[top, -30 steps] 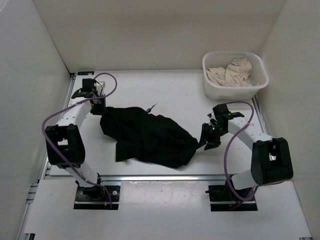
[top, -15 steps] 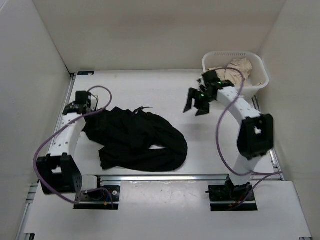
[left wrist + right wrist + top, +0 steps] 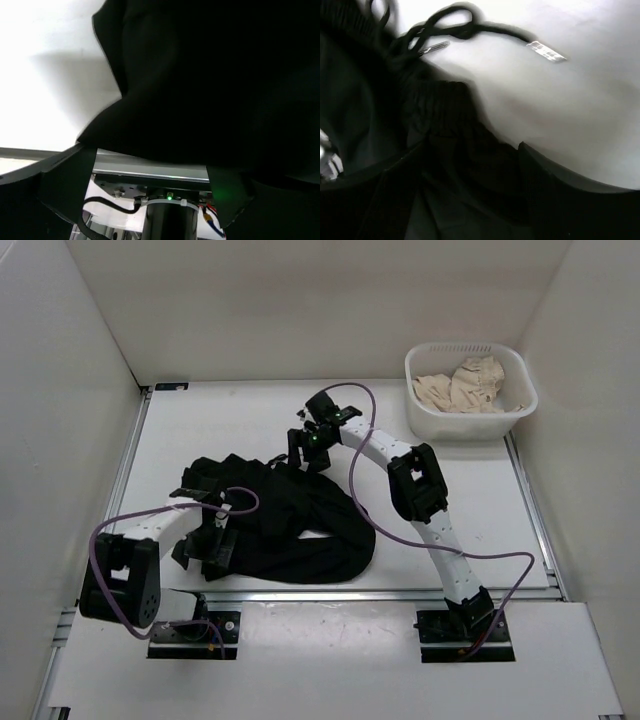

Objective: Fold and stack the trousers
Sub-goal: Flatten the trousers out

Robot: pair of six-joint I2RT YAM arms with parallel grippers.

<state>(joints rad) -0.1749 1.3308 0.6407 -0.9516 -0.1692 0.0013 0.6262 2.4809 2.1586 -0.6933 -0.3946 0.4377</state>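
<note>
The black trousers (image 3: 300,520) lie crumpled on the left half of the white table (image 3: 450,500). My left gripper (image 3: 205,543) is open at their near left edge. In the left wrist view its gripper (image 3: 150,160) has the jaws wide apart with black trousers fabric (image 3: 210,75) hanging just past the tips. My right gripper (image 3: 307,452) is open at the far edge of the trousers. In the right wrist view its gripper (image 3: 470,150) straddles the ribbed waistband (image 3: 445,110), next to the drawstring (image 3: 465,27).
A white basket (image 3: 418,418) with crumpled beige cloth (image 3: 465,382) stands at the far right corner. White walls enclose the table on three sides. A metal rail (image 3: 330,592) runs along the near edge. The left arm's purple cable (image 3: 215,505) loops over the trousers.
The right arm swung from beside the basket leftward to the far edge of the trousers. The left arm came from the far left to their near left edge. The trousers shifted slightly.
</note>
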